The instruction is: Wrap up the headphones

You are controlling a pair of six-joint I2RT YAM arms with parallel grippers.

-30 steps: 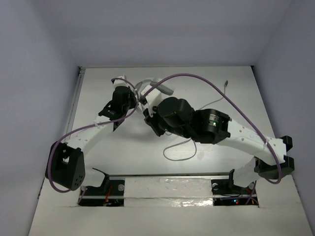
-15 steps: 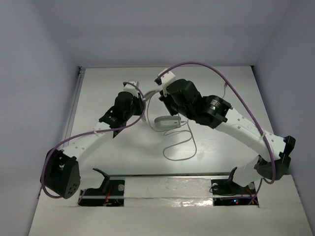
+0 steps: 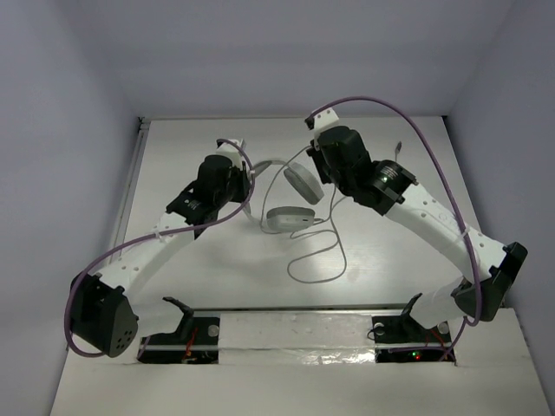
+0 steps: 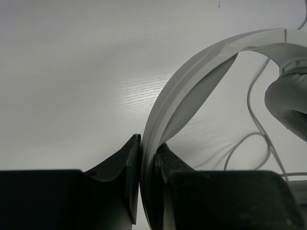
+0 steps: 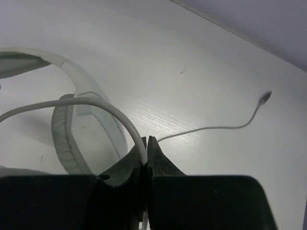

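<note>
The white headphones (image 3: 286,217) are held up over the table's middle back, one earcup flat and the other earcup (image 3: 301,184) tilted up. My left gripper (image 3: 246,176) is shut on the headband (image 4: 192,76), which arcs up and right from the jaws in the left wrist view, where the gripper's (image 4: 147,153) fingers pinch it. My right gripper (image 3: 316,170) is shut on the thin grey cable (image 5: 96,101), which curves into its jaws (image 5: 146,143). The cable's slack (image 3: 316,260) loops on the table in front. The plug (image 5: 265,97) lies free at the back right (image 3: 398,146).
Thick purple robot cables (image 3: 408,139) arch over both arms. White walls (image 3: 277,61) close the back and sides. A metal rail (image 3: 295,312) with the arm bases runs along the near edge.
My right arm has swung from over the headphones to the back right, pulling cable with it. Both earcups now show. My left gripper has shifted slightly, still on the headband.
</note>
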